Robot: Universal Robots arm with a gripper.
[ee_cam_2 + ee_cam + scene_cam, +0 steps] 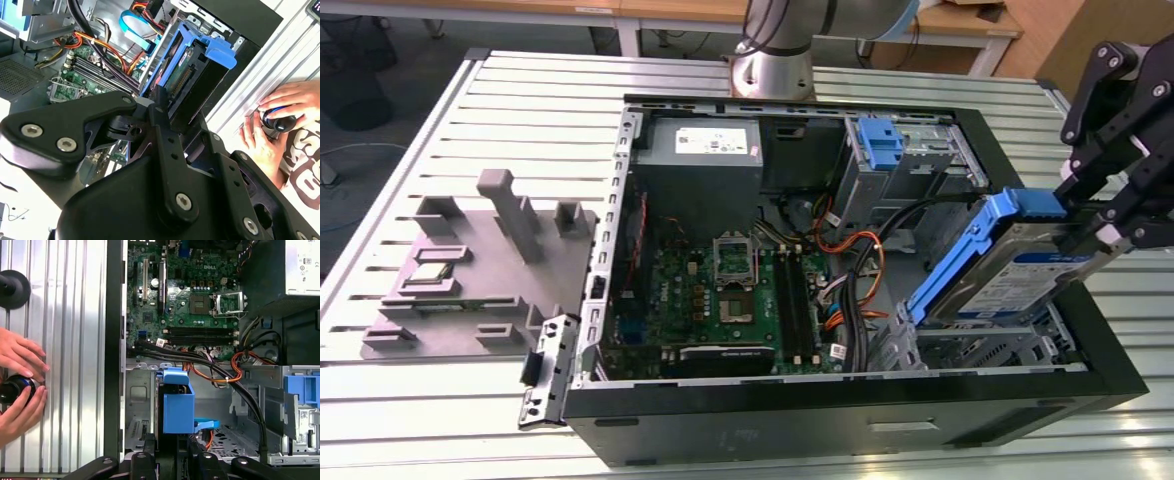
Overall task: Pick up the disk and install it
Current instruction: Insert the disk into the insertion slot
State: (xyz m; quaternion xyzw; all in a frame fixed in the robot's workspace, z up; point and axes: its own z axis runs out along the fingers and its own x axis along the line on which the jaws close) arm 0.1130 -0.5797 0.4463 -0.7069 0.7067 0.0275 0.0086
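Above drive bay (981, 345) on exterior view's right of computer case (854, 415), pincer (1105, 215) clamped on disk (1007, 270). Disk hangs tilted, lower end dipping into case. We judge: square disk to bay first, steer clear of black cables (190, 359), lower gently, never force it if it binds.

We see the disk (1014, 270) silver, with a blue frame and a white-and-blue label; the gripper (1107, 222) is black; the motherboard (720, 300) is green; the table (520, 90) is ribbed pale grey.
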